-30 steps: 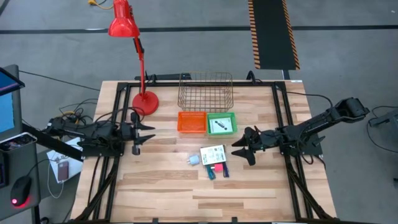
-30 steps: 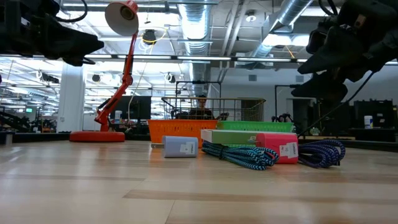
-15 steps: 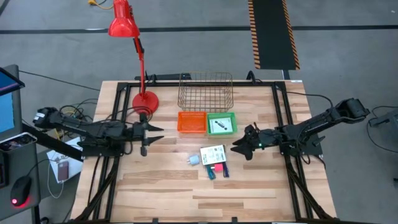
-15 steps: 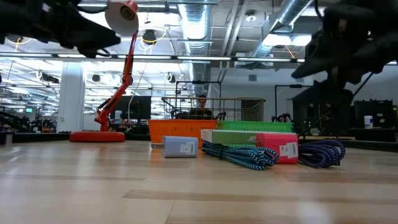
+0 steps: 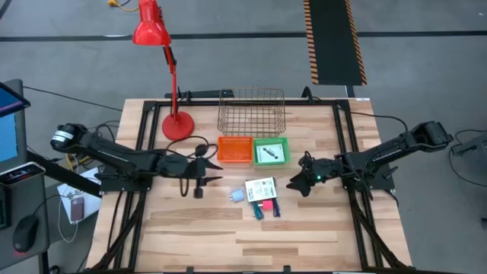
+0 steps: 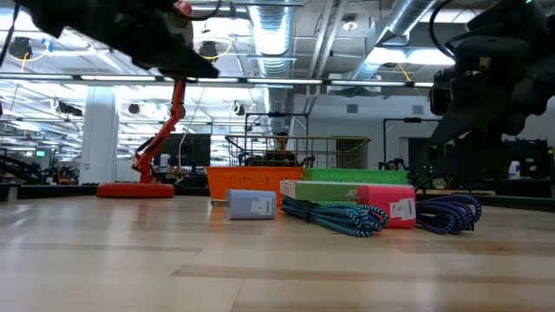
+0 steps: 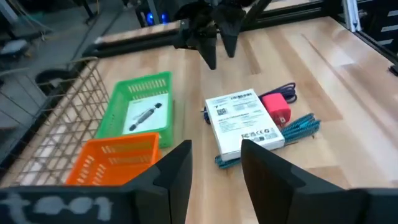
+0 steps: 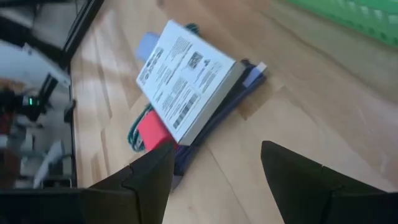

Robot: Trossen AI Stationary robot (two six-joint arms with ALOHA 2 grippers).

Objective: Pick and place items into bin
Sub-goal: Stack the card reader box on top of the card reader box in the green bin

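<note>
Right wrist view: part-open, empty right gripper faces the white card pack (stiff, light, likely slick); grip its long edges. Left gripper open, empty.

The wooden table carries a red lamp, wire basket, orange bin, green bin and clustered items.

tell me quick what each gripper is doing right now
left gripper: open, holding nothing, above the table left of the white box.
right gripper: open, empty, right of that box.
</note>
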